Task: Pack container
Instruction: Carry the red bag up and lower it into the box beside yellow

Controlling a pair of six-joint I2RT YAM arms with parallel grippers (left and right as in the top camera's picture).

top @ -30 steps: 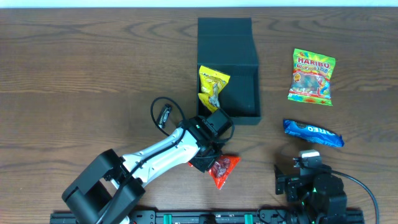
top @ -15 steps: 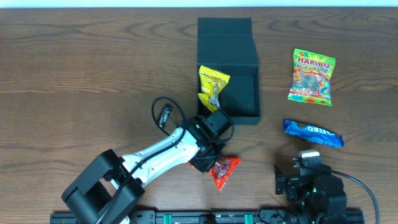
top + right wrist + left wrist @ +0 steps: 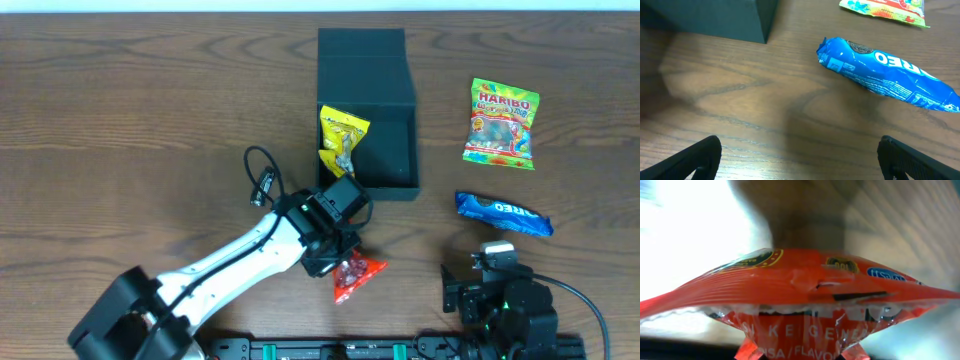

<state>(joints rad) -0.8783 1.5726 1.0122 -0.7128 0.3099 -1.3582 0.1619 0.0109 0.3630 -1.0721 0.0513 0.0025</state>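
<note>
The dark teal-black container point(image 3: 398, 180) stands open at the table's middle, its flap lid point(image 3: 362, 65) lying back. A yellow snack packet point(image 3: 341, 141) leans inside its left part. My left gripper point(image 3: 338, 262) is shut on a red snack packet point(image 3: 355, 277), just below the container's front left corner. The red packet fills the left wrist view point(image 3: 805, 287). My right gripper point(image 3: 799, 165) is open and empty at the front right, over bare wood. The container's corner shows in the right wrist view point(image 3: 715, 20).
A blue Oreo packet point(image 3: 503, 212) lies right of the container and shows in the right wrist view point(image 3: 890, 75). A Haribo gummy bag point(image 3: 502, 123) lies at the far right, its edge in the right wrist view point(image 3: 887, 9).
My left gripper has shifted slightly left and up with the red packet in it, and the packet has turned. The right arm has not moved.
</note>
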